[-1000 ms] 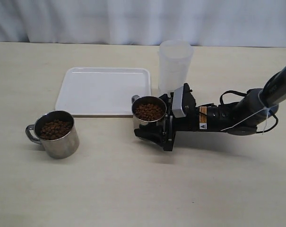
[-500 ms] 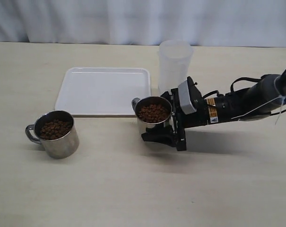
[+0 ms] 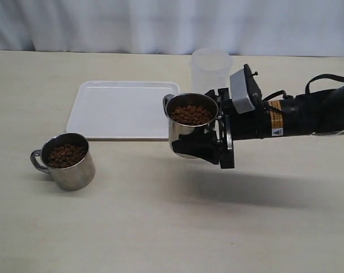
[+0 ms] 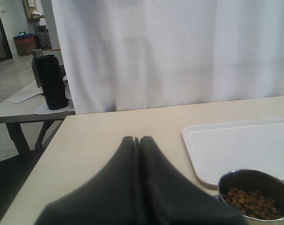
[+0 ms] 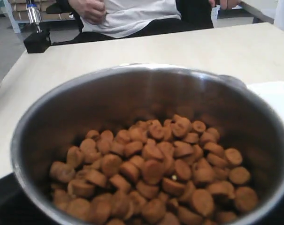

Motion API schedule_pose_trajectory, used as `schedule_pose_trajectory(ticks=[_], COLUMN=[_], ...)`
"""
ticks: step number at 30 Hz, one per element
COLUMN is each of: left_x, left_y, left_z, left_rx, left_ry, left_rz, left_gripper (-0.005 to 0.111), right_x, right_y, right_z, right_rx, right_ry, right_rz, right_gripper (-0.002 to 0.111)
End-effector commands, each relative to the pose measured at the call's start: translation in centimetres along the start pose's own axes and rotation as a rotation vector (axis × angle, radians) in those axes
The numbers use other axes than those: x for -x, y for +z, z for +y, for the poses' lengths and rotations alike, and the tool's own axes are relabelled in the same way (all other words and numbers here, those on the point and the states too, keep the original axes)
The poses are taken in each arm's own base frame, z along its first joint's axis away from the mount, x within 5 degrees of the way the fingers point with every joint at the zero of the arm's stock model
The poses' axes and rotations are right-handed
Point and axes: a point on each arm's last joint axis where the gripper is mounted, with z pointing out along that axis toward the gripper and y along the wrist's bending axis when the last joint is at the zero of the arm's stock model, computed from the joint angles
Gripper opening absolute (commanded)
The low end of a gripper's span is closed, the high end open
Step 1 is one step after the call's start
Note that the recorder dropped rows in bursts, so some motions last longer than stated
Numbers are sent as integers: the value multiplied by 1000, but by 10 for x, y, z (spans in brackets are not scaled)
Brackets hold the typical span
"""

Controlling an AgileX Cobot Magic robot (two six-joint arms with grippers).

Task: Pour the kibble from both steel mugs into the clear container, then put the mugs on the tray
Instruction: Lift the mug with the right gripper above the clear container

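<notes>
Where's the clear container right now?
In the exterior view the clear container stands at the back, just right of the tray, behind the steel mug held by the right hand.

The pale table [image 3: 132, 227] carries the white tray [image 3: 120, 108], one full steel mug [image 3: 66, 162], and seemingly the clear container [image 3: 208, 65].

Steel mug [image 5: 146, 91]: fills most of the frame, seen from above its rim; shiny inner wall visible.
Kibble [image 5: 151, 173]: round brown pellets heaped on the mug floor, well below the rim.
Table [image 5: 132, 49]: pale surface beyond the mug.
Tray [image 5: 278, 96]: white edge showing past the mug's rim.
Person [image 5: 127, 14]: white shirt, at the table's far side.
</notes>
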Motion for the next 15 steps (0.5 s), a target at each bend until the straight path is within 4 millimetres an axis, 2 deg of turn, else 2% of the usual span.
schedule_pose_trajectory(ticks=[1, 11, 15], left_x=[0, 0, 0], left_y=[0, 0, 0], left_z=[0, 0, 0], left_rx=[3, 3, 3], left_ry=[-2, -2, -2], left_rz=[-6, -6, -6], left_gripper=[0, 0, 0], right_x=[30, 79, 91], right_y=[-16, -59, -74], right_z=[18, 50, 53], right_rx=[-64, -442, -574], right_ry=[-11, -172, -225], right_rz=[-79, 14, 97], right_gripper=[5, 5, 5])
